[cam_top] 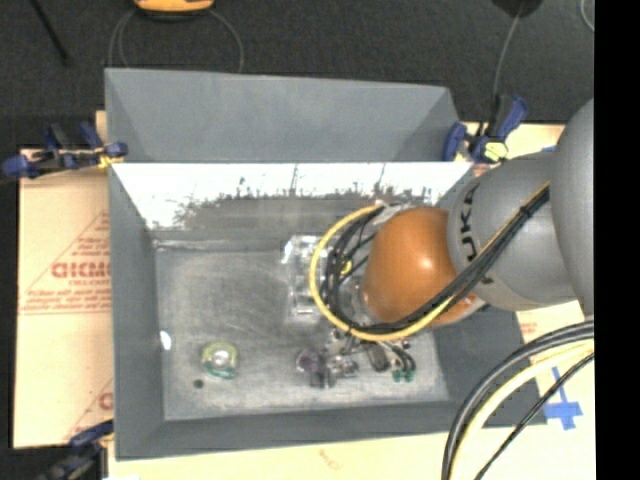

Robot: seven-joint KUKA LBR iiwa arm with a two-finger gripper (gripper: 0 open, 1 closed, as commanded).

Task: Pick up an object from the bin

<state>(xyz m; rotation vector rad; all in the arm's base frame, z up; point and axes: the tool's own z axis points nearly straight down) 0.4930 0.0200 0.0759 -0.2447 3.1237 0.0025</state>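
Gripper (347, 350) low at lower centre of frame, over a small purplish piece (320, 367); claw state cannot be told. Best to centre on that piece before closing, clear of the green bit (403, 373) beside it.

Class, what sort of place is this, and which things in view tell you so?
Probably a robotics lab or test station: a grey robot arm with looped cables reaches into a grey metal bin that holds a few small loose things, such as a round greenish thing.
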